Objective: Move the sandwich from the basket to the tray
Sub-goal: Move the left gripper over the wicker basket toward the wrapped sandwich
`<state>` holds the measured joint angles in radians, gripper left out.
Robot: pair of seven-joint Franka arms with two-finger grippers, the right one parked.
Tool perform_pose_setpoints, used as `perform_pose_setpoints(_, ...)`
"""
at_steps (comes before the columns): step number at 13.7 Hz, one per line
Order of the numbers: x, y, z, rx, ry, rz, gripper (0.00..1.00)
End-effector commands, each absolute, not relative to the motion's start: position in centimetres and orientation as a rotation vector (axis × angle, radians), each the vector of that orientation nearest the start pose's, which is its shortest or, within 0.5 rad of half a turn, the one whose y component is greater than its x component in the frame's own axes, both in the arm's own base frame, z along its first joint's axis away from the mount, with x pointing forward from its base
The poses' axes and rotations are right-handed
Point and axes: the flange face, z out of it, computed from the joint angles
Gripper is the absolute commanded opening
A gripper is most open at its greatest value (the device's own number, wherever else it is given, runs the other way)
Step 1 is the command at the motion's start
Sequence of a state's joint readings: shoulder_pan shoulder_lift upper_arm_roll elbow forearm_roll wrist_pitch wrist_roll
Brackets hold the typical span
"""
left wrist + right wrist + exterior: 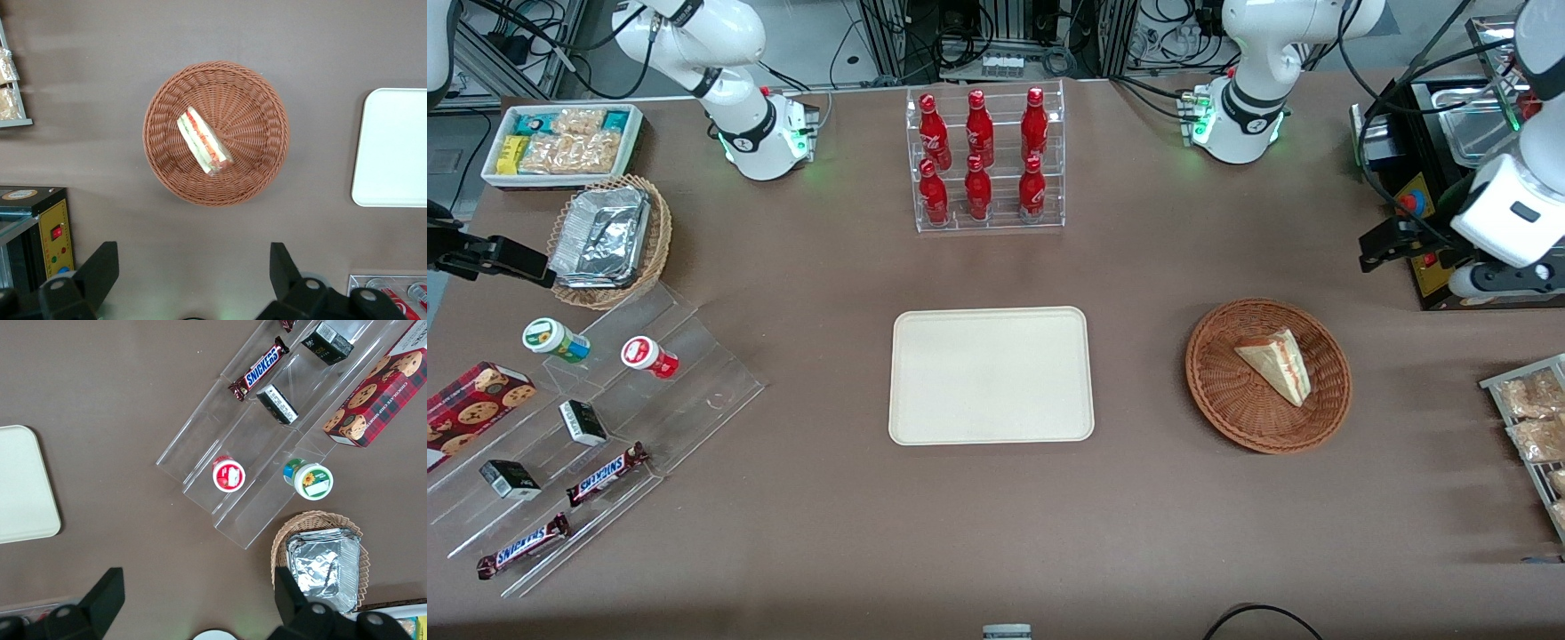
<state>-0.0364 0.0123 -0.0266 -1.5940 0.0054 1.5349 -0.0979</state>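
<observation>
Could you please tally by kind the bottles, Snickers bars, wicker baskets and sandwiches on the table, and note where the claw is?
Red bottles: 6
Snickers bars: 2
Wicker baskets: 2
Sandwich: 1
Total: 11
The claw is open, apart from the reddish-brown basket, toward the working arm's end of the table.

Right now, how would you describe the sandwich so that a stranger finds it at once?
Find the cream tray at the table's middle; beside it, toward the working arm's end, sits a reddish-brown wicker basket. The sandwich lies in it, below the open gripper: a pale bread wedge with red and green filling, the basket's only content.
</observation>
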Motion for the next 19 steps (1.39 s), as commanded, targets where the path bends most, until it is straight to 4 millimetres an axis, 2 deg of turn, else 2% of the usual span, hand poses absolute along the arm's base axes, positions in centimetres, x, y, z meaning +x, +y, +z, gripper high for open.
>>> perform_pose_setpoints(1,55.3,-3.8,61.0,-3.138,-0.026,0.113,1.0)
perform_pose_setpoints(3,55.0,-3.7,59.7,-3.132,-0.034,0.153,1.0)
perform_pose_setpoints(4,54.9,-3.5,58.3,-3.13,-0.041,0.192,1.0)
perform_pose_setpoints(6,54.6,-3.4,55.5,-3.128,-0.101,0.156,1.0)
perform_pose_setpoints(8,54.7,-3.7,52.0,-3.108,-0.314,0.113,1.0)
perform_pose_setpoints(10,55.0,-4.1,48.9,-3.066,-0.602,0.05,1.0)
perform_pose_setpoints(12,54.6,-5.5,45.2,-2.986,-0.783,-0.023,1.0)
perform_pose_setpoints(16,54.4,-6.3,38.8,-2.919,-0.985,-0.048,1.0)
perform_pose_setpoints(19,54.0,-6.3,33.8,-2.925,-0.988,-0.036,1.0)
